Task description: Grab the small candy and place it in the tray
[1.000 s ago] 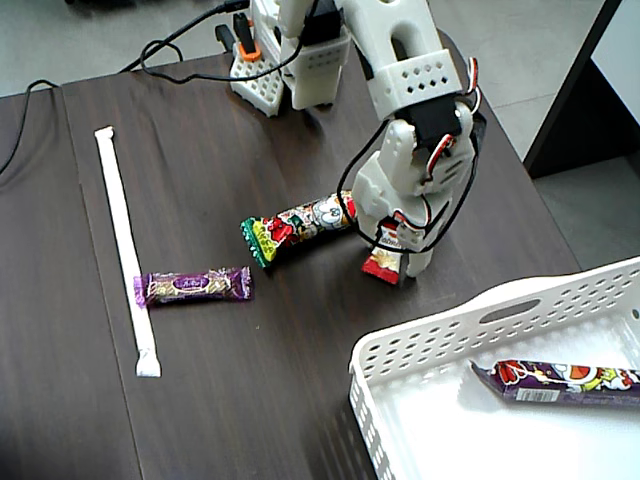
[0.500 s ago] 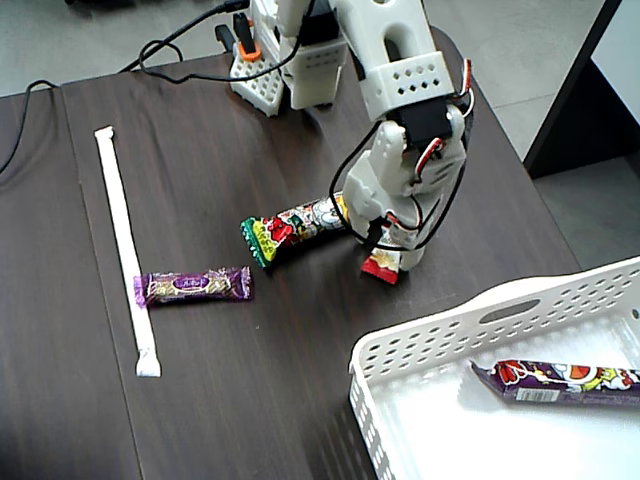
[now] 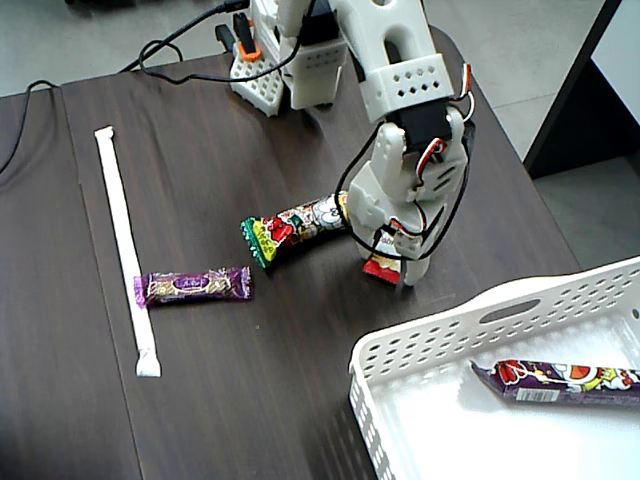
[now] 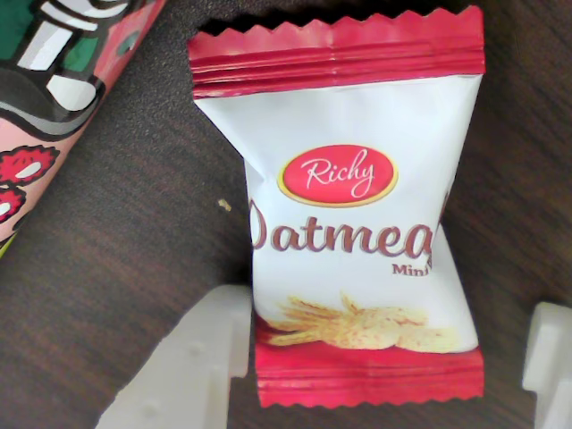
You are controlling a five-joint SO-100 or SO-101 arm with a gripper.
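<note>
The small candy [image 3: 380,266], a red-and-white wrapper with crimped ends, lies on the dark table just right of a long cartoon-printed stick [image 3: 295,228]. My gripper [image 3: 392,272] stands right over it, pointing down. In the wrist view the candy [image 4: 357,223] fills the frame, with its lower end between my two white fingers [image 4: 192,366]. The left finger touches the wrapper, while a gap shows at the right one, so the gripper [image 4: 384,357] is open around the candy. The white perforated tray [image 3: 440,325] sits at the lower right, apart from the gripper.
A purple cartoon-printed stick [image 3: 560,380] lies inside the tray. A purple wrapped bar [image 3: 192,286] and a long white paper-wrapped straw [image 3: 125,245] lie on the left of the table. The arm's base and cables [image 3: 300,50] stand at the table's far edge.
The arm shifted a little left and then lower over the candy. The candy lies in nearly the same spot on the table.
</note>
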